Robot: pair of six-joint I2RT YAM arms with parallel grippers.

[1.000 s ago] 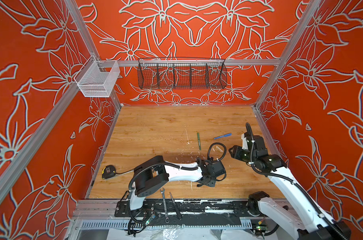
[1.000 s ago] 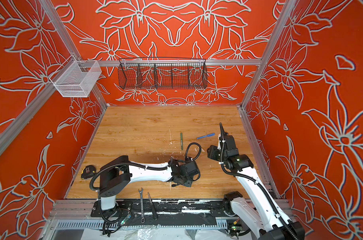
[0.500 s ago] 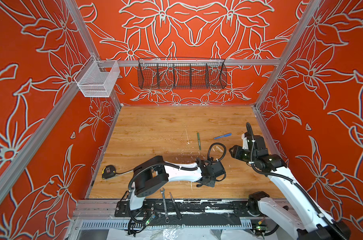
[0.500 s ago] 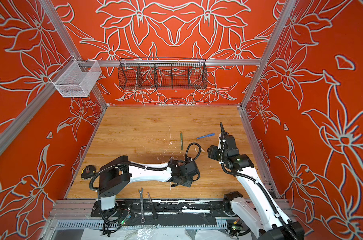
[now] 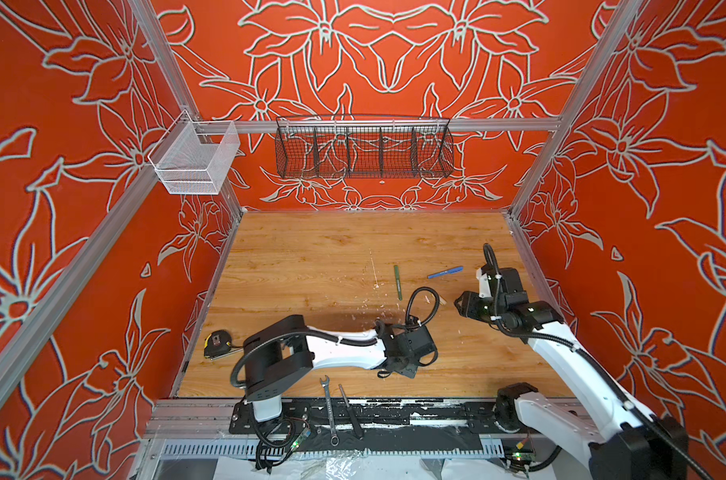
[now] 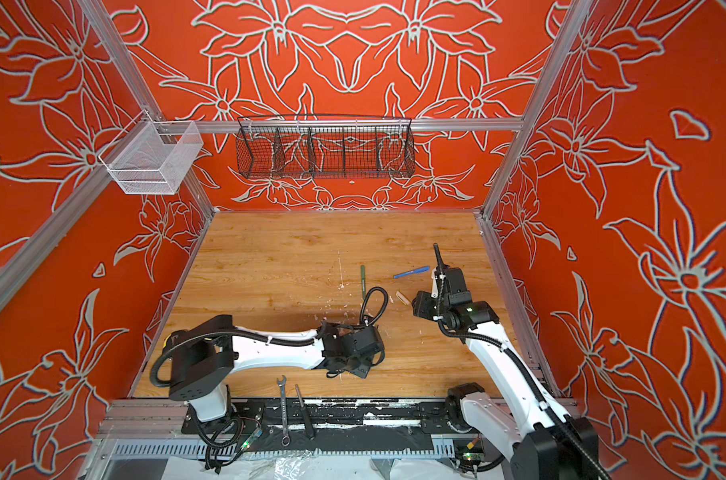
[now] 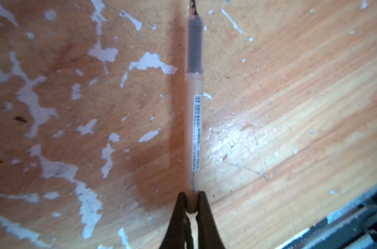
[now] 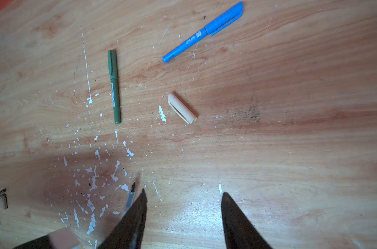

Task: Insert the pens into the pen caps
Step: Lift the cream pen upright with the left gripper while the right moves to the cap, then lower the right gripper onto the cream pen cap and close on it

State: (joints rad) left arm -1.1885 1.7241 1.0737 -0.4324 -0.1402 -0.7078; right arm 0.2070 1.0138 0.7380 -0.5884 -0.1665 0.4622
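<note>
You hold the pen [image 7: 195, 129] near the loose cap [image 8: 182, 108].
Your left pincer [image 7: 191, 200] clamps the pen's tail, leaving its tip free; your right pincer [image 8: 184, 192] hangs open near the cap.

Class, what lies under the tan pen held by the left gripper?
The wooden table, flecked white, and the pen's shadow. The left gripper pinches the tan pen by its end. The strip beneath its barrel is covered.

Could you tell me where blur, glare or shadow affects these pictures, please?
Left wrist view: soft throughout, glare on the wood beside the tan pen, shadow on its other side. Right wrist view: tan cap sharp, right gripper blurred. Both top views: evenly lit, sharp.
</note>
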